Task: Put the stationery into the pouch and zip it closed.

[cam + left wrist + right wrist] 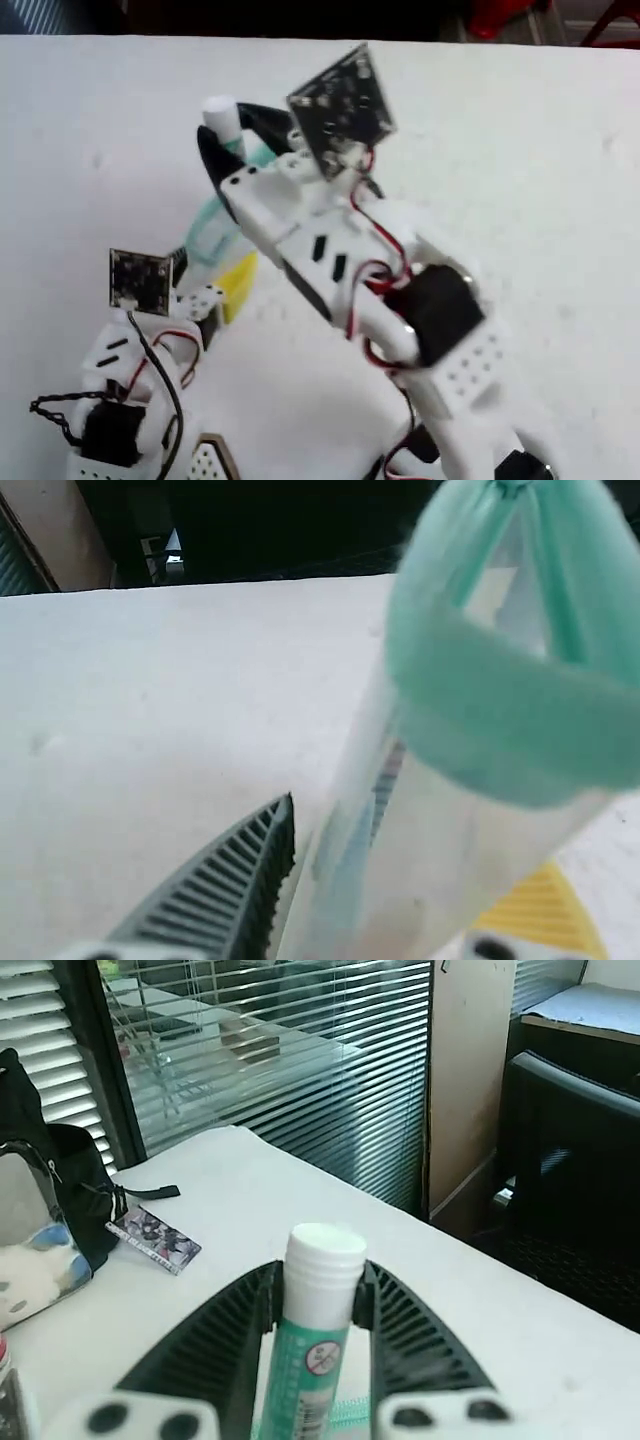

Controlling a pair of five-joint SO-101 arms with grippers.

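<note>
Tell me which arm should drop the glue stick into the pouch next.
Right. The right claw is shut on the glue stick, cap up, and in the high view it sits right at the pouch. The left arm is down by the pouch's other end.

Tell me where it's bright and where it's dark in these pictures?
High view: the white table is evenly bright, shadows faint. Left wrist view: light passes through the clear pouch, while the room behind is black. Right wrist view: light comes through the blinds, and the glue stick between the dark fingers has a bright white cap.
</note>
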